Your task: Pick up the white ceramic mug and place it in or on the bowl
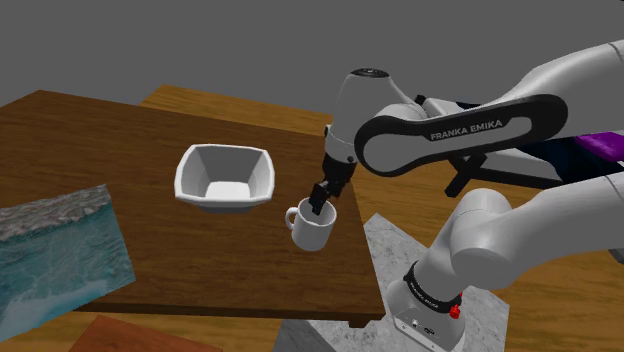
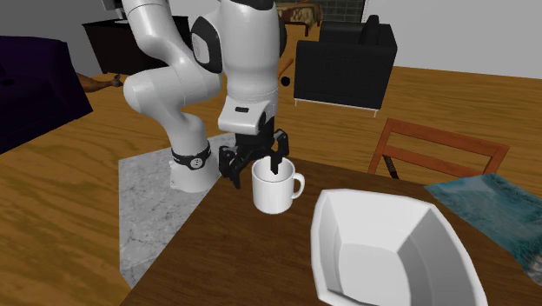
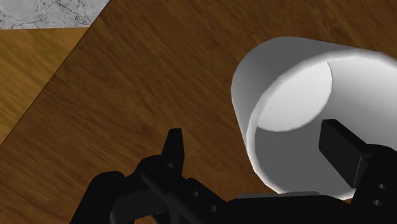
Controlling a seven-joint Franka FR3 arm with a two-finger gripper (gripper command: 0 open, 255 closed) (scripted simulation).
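The white mug (image 1: 313, 232) stands upright on the brown wooden counter (image 1: 100, 150), near the edge by the robot's stand. In the shoulder view it sits just right of the white bowl (image 1: 262, 178), not touching it. The black gripper (image 1: 320, 205) hangs at the mug's rim with fingers spread, one inside the mug, the other outside and clear of the wall.

Upright white mug (image 1: 312, 232), white bowl (image 1: 192, 175) beside (apart)
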